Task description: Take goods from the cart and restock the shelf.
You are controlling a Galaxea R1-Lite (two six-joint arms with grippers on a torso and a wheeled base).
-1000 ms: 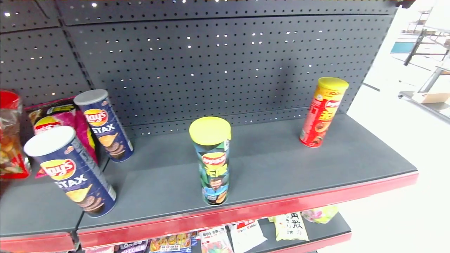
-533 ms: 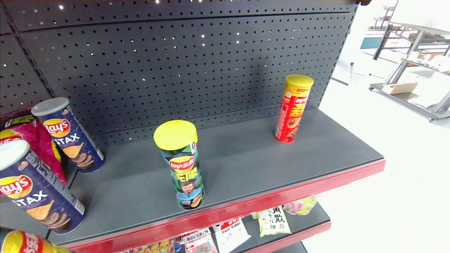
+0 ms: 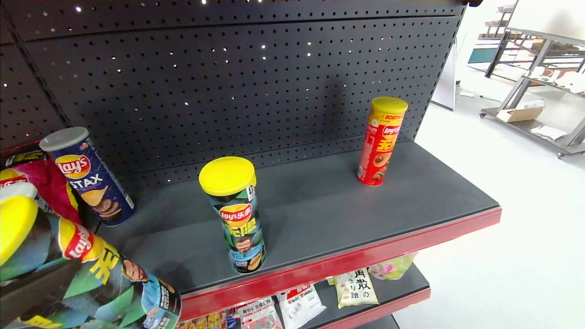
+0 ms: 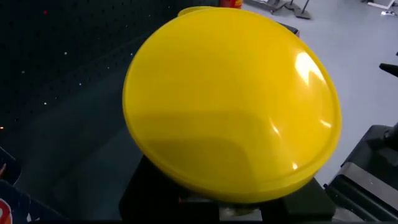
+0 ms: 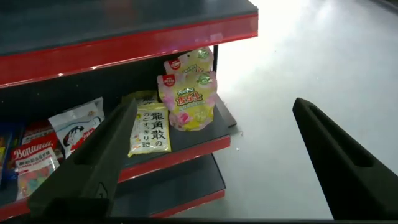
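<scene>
A green-and-black chip can with a yellow lid (image 3: 82, 269) leans tilted at the lower left, in front of the shelf's front edge. Its lid (image 4: 230, 106) sits close before the left wrist camera, and my left gripper (image 4: 249, 208) is shut on the can below it, fingers hidden. On the grey shelf (image 3: 343, 210) stand a matching green can (image 3: 237, 219), a red can (image 3: 380, 141) and a blue can (image 3: 89, 178). My right gripper (image 5: 214, 104) hangs open and holds nothing, low beside the lower shelf.
The white lid of a second blue can (image 3: 18, 189) peeks out behind the held can, with a pink snack bag (image 3: 45, 183) beside it. Snack bags (image 3: 354, 285) (image 5: 186, 93) lie on the lower shelf. A metal trolley (image 3: 534, 114) stands far right. A wide bare stretch separates the green and red cans.
The head camera swung right early on. Since half a second ago the held can has risen into view at the lower left and now covers the near blue can.
</scene>
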